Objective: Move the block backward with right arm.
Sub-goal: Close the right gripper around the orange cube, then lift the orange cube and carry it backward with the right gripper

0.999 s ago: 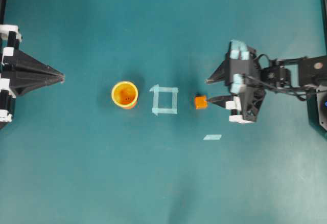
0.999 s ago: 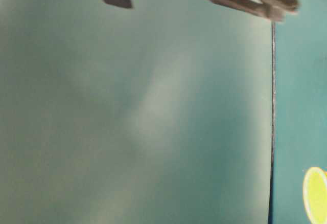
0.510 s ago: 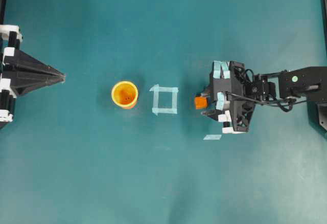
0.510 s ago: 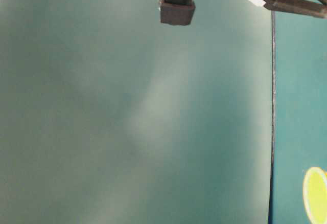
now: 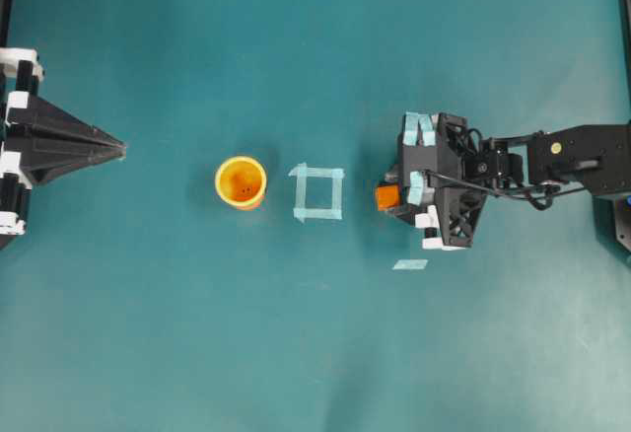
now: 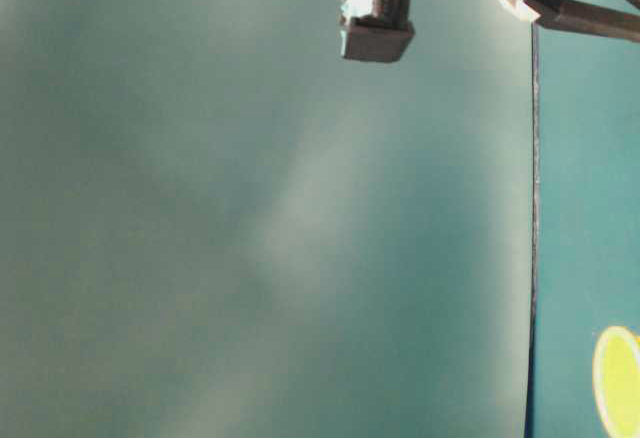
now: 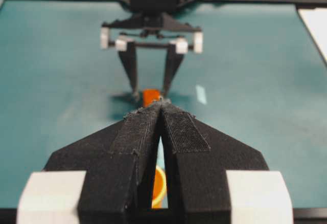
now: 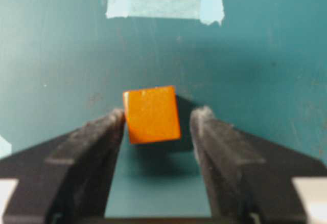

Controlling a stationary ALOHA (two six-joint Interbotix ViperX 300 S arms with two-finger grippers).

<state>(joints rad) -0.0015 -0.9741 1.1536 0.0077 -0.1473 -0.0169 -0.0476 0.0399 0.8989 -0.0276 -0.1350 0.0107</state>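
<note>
Orange and small, the plastic cube block (image 8: 151, 114) lies on the teal table cover (image 5: 296, 353), just beside the pale tape square outline (image 5: 317, 192) on its right side in the overhead view. The right black two-finger gripper (image 8: 157, 124) is spread wide, one finger on each side of the block; its left finger (image 8: 97, 142) seems to touch the block, the other stands a little apart. The left black gripper (image 7: 161, 106) is pressed together, well apart from the yellow-orange round cup (image 5: 241, 182).

A small orange cube (image 7: 150, 96) is seen between the far black pincer's (image 7: 149, 87) parted fingers on the teal bench (image 7: 61, 70).
</note>
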